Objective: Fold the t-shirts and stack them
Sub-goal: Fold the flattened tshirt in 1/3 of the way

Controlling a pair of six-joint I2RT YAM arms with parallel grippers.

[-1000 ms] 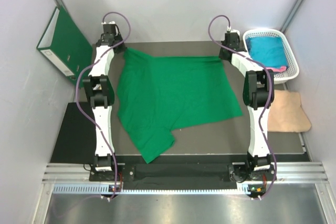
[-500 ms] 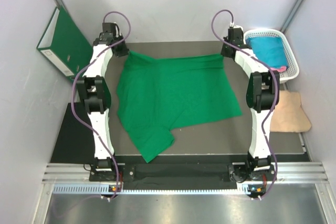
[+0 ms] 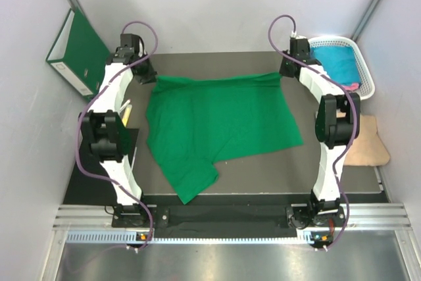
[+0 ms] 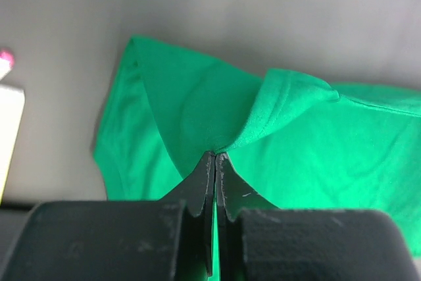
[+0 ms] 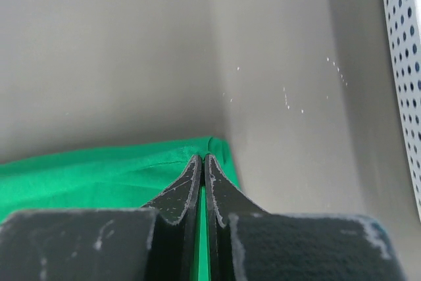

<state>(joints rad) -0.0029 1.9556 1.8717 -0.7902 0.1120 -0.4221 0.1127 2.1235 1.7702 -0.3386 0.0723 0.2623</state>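
Observation:
A bright green t-shirt (image 3: 217,123) lies spread on the dark grey table, one sleeve pointing toward the near edge. My left gripper (image 3: 148,77) is shut on the shirt's far left corner; in the left wrist view the cloth (image 4: 197,110) bunches up at the fingertips of this gripper (image 4: 215,154). My right gripper (image 3: 285,70) is shut on the far right corner, and the right wrist view shows the green hem (image 5: 118,169) pinched between its closed jaws (image 5: 201,157). The far edge runs straight between the two grips. Teal cloth (image 3: 335,62) and pink cloth (image 3: 353,87) lie in a basket.
A white perforated basket (image 3: 366,74) stands at the far right. A dark green binder (image 3: 79,51) leans against the left wall. A beige cloth (image 3: 363,139) lies right of the table. A pale flat object (image 3: 125,111) sits beside the left arm.
Both grippers have risen, lifting the shirt's far edge. The left arm's elbow has swung left and the right arm's elbow right.

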